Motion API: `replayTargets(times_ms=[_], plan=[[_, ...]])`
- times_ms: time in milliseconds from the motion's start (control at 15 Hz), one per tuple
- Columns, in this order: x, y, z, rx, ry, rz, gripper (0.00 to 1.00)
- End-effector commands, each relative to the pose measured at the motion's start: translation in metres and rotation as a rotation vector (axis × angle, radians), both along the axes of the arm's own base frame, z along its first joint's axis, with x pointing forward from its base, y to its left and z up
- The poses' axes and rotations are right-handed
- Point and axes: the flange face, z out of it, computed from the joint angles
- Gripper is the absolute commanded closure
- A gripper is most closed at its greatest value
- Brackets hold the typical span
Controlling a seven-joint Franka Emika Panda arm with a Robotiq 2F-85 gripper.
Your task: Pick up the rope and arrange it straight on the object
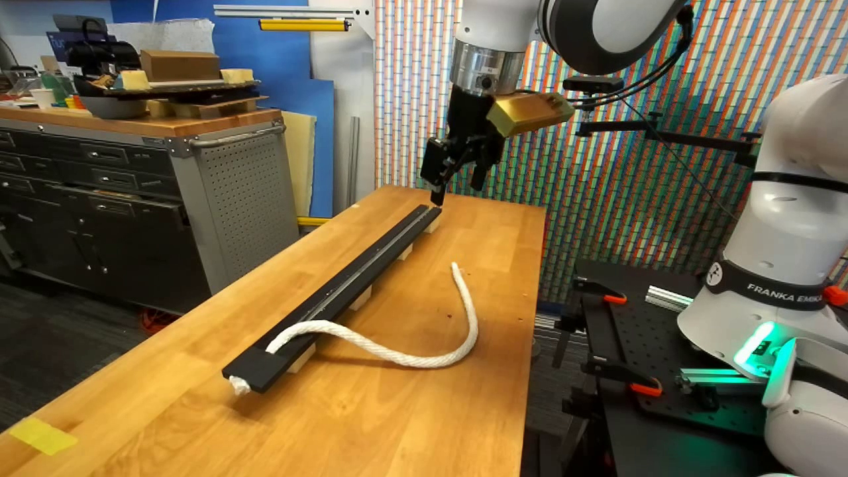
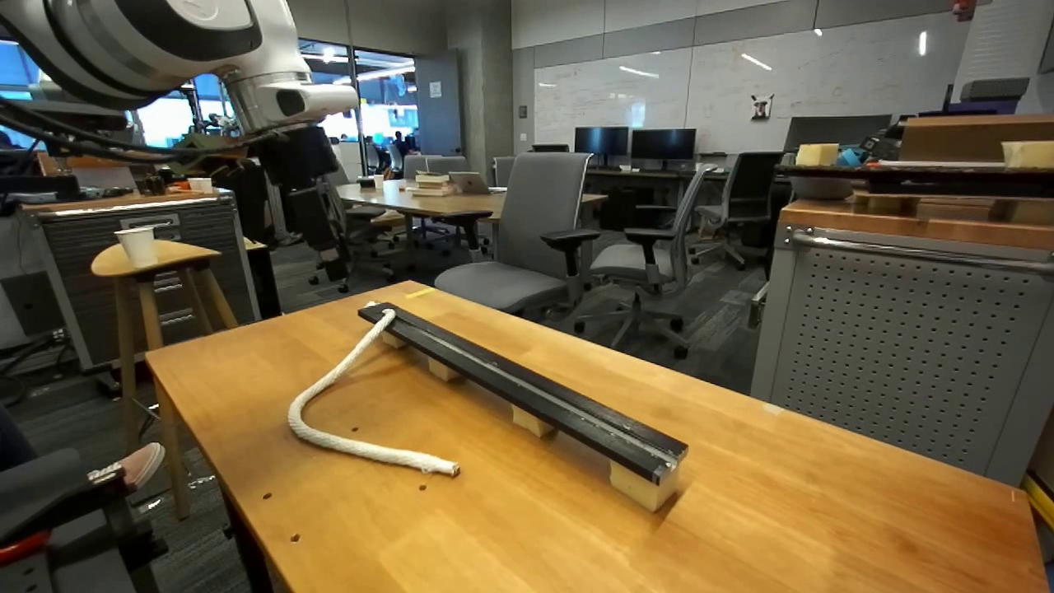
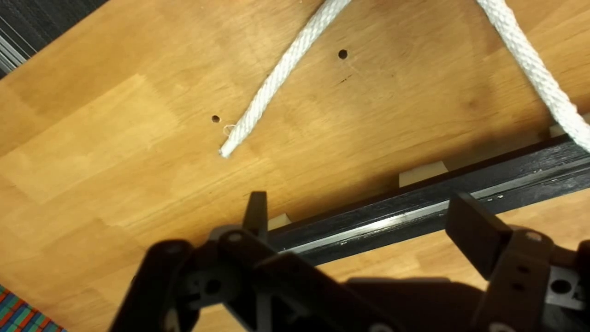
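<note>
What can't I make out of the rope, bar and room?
White rope: its bend, cut off by the wrist view's top edge.
Black bar: one end, hidden by the gripper in the wrist view.
White cup on the stool: its contents, hidden by its side in an exterior view.

In an exterior view, the bar (image 1: 342, 289) lies on 4 blocks (image 1: 361, 299) on the table (image 1: 424, 424); the rope (image 1: 424, 362) runs from the bar's near end onto the table at right.
</note>
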Motion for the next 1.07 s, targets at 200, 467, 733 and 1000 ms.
replayTargets(times_ms=[200, 467, 733, 1000], plan=[[0.002, -0.021, -0.013, -0.016, 0.006, -0.162, 0.00], [0.005, -0.047, -0.031, -0.032, 0.011, -0.339, 0.00], [0.016, -0.071, -0.054, 0.044, 0.024, -0.412, 0.00], [0.028, -0.090, -0.075, 0.074, -0.002, -0.435, 0.00]])
